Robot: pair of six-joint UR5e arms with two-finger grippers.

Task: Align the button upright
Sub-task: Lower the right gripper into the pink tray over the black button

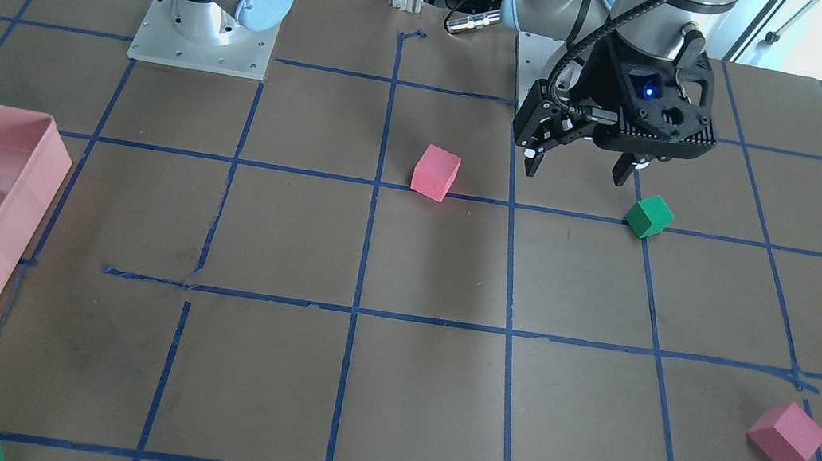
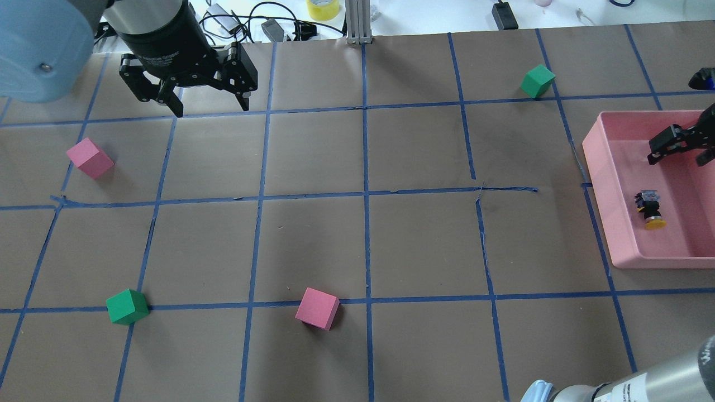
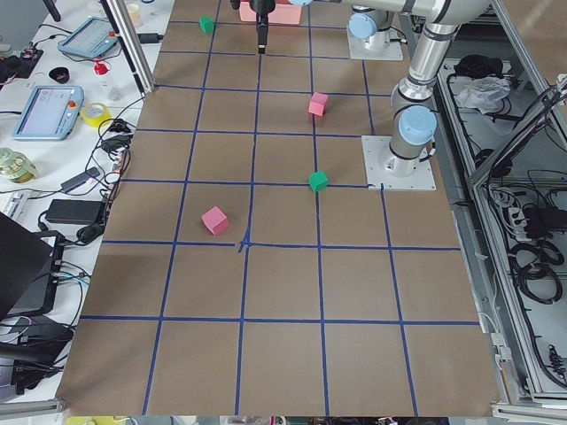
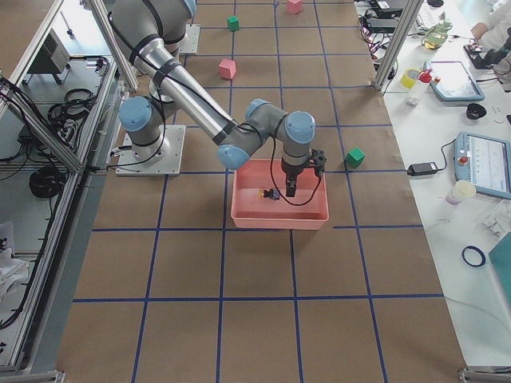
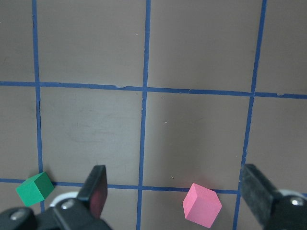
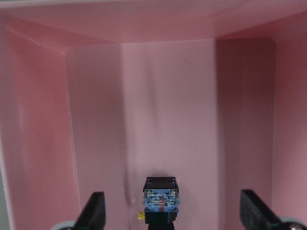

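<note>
Table: matte brown paper (image 2: pixel 313 245), marked into squares by blue tape lines that lift and wrinkle in places.
Tray: glossy pink plastic tray (image 2: pixel 659 261), rectangular with rounded corners and sloping walls, at my right end of the table.
Button: the button (image 2: pixel 650 208) lies on its side on the tray floor, with the round yellow cap toward my base and the boxy black-white terminal end away from it.
Right gripper: my right gripper (image 2: pixel 677 159) hangs above the tray near the button's terminal end, flat black fingers spread wide, holding nothing.
Left gripper: my left gripper (image 2: pixel 211 109) hangs above bare table, fingers apart, empty.
Cubes: pink cubes (image 2: pixel 317 308) and green cubes (image 2: pixel 127 306), matte and sharp-edged, lie scattered well apart.
</note>
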